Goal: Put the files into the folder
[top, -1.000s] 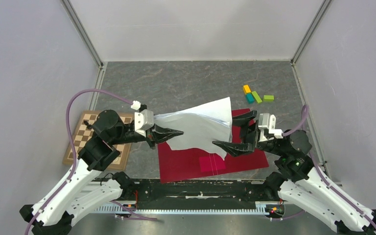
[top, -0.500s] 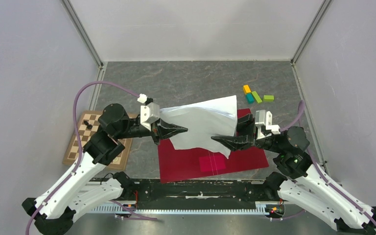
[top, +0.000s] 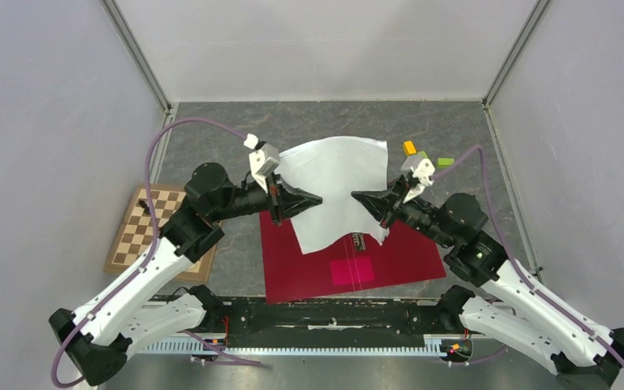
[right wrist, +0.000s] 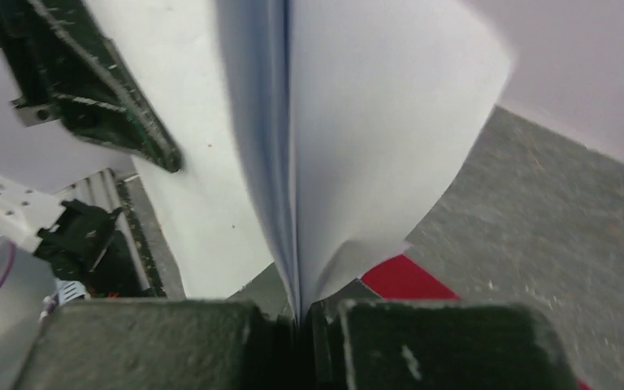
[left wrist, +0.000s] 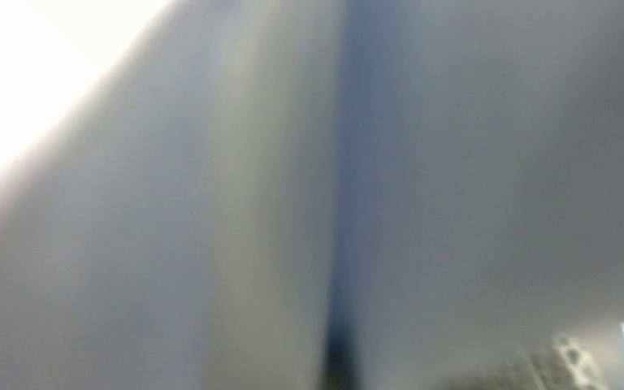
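In the centre of the top view, the loose white paper sheets are held up above the flat crimson-red folder, which lies open at lower centre on the grey marbled table. The left gripper pinches their left edge. The right gripper is clamped on their right edge.

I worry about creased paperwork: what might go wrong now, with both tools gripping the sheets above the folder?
The files hang bowed between left tool and right tool; pulling apart may tear them, pushing together may crease them. Only thin edges are pinched, so a sheet may slip out beside the folder.
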